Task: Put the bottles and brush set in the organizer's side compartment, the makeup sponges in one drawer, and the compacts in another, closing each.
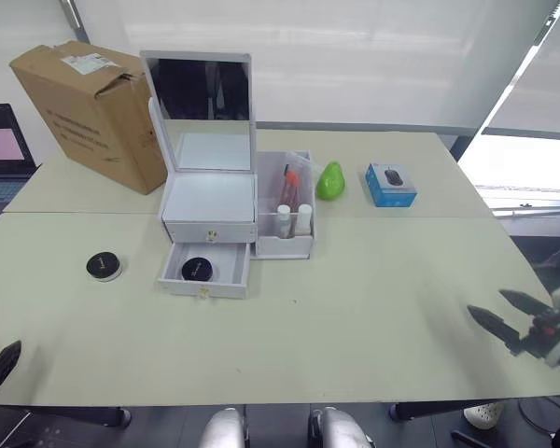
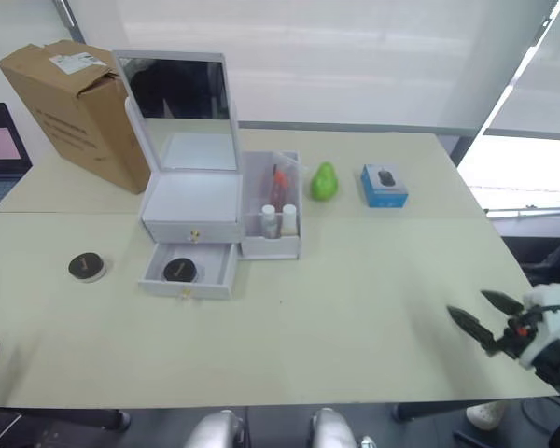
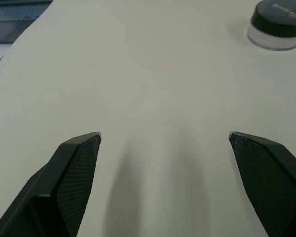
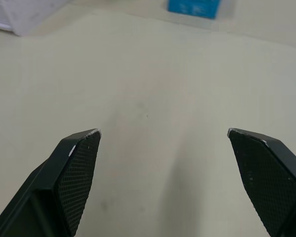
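Lying on the table (image 1: pixel 373 308) left of the organizer (image 1: pixel 219 219), one compact (image 1: pixel 104 267) sat well ahead of the left gripper (image 3: pixel 164 148), whose fingers were spread. The lower drawer (image 1: pixel 205 273) stood open with another compact (image 1: pixel 197 270) inside; bottles (image 1: pixel 293 220) filled the side compartment (image 1: pixel 286 207). The right gripper (image 1: pixel 502 312) hovered apart, spread, empty.

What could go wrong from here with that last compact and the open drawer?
1. The loose compact sits on the table left of the organizer; the left gripper, fingers open, is short of it and might nudge it away rather than grasp it.
2. The open drawer already holds a compact, so a second one may land on top and jam closing.
3. The right gripper hangs near the table's edge, far from the drawer.
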